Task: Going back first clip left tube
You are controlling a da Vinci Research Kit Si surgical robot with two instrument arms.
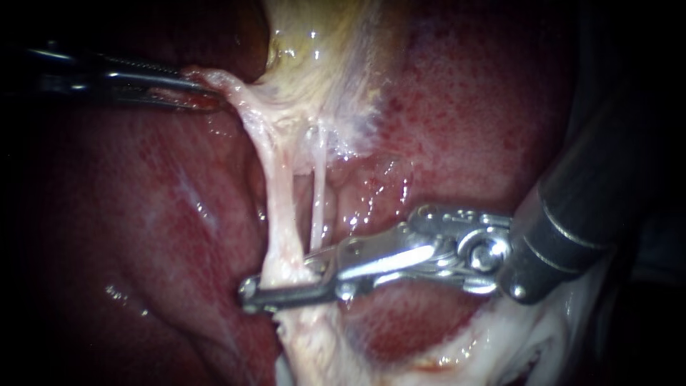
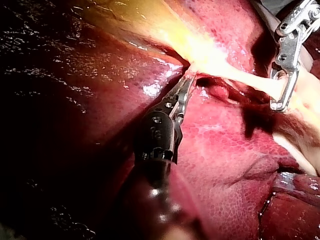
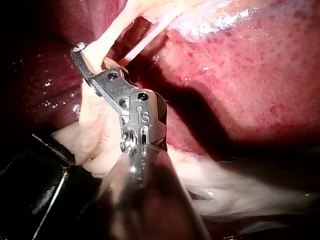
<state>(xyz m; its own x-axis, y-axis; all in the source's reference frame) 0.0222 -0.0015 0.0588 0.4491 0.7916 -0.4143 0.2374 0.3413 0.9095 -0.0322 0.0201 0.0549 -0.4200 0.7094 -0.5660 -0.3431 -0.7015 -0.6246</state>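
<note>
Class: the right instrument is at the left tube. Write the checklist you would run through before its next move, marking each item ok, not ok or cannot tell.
1. Left instrument has its jaws shut on the pale tissue, pulling it taut: ok.
2. Left tube is stretched and clearly apart from the thinner tube beside it: ok.
3. Right instrument lies across the left tube: ok.
4. The thinner tube is outside the right instrument's tip: cannot tell, as it ends right at the metal.
5. A clip sits on the left tube: cannot tell, as the instrument covers that spot.
6. Both instruments' tips show in the endoscope view: ok.
</note>
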